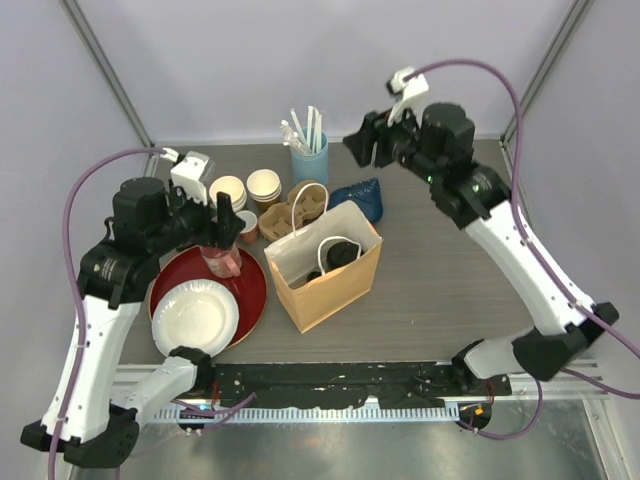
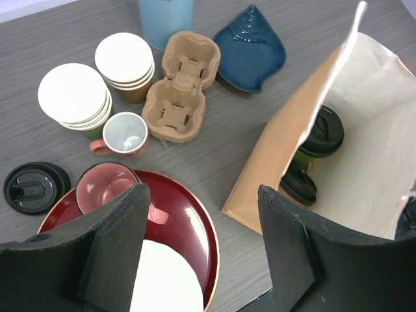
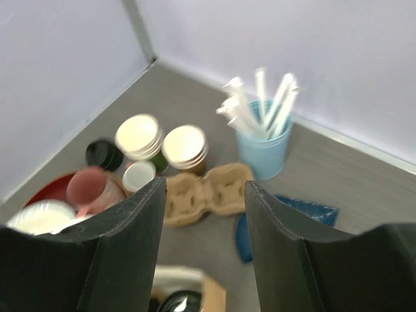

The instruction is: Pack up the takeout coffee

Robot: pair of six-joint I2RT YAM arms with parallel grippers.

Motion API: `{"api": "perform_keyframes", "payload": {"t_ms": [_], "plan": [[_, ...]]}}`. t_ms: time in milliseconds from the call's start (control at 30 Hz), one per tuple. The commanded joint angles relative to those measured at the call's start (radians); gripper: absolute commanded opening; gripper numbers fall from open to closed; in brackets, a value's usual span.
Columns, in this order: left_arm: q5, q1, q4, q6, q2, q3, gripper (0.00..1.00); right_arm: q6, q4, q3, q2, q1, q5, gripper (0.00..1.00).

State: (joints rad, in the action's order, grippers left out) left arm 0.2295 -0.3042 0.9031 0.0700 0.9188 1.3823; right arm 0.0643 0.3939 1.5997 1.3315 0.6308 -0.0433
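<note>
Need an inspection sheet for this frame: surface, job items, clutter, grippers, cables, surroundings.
Surface: grey wood-grain table, no spills seen.
Job's things: green lidded cup upright inside open paper bag; second black lid lower beside it, its cup hidden.
Clutter: cup stacks, cup carrier, blue dish, straw cup, pink mug on red plate, loose lid.
Grippers: left gripper and right gripper open, empty.
Cables: purple cables arc off both arms.
Surroundings: pale walls, frame post.

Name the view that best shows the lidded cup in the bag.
Left wrist: it looks into the paper bag at a black-lidded green cup. Top external shows only dark lids; right wrist, a blurred glimpse.
</note>
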Motion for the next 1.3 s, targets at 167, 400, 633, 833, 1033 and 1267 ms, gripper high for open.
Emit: {"api": "perform_keyframes", "payload": {"t_ms": [167,400,633,833,1033,1267], "plan": [[0.05,0.066,-0.044,0.076,0.244,0.155,0.71,0.0,-0.079,0.371,0.443,-0.221,-0.142,0.54],[0.117,0.148,-0.105,0.073,0.218,0.028,0.71,-0.009,-0.078,0.75,0.857,-0.255,-0.292,0.57],[0.157,0.191,-0.105,0.062,0.175,-0.051,0.71,0.04,-0.173,0.887,1.086,-0.264,-0.267,0.71],[0.183,0.194,-0.104,0.06,0.184,-0.045,0.71,0.069,-0.283,0.878,1.158,-0.266,-0.308,0.63],[0.186,0.194,-0.101,0.048,0.196,-0.023,0.71,0.103,-0.348,0.875,1.204,-0.267,-0.343,0.52],[0.191,0.195,-0.096,0.044,0.207,-0.002,0.71,0.134,-0.379,0.875,1.213,-0.266,-0.368,0.25]]}}
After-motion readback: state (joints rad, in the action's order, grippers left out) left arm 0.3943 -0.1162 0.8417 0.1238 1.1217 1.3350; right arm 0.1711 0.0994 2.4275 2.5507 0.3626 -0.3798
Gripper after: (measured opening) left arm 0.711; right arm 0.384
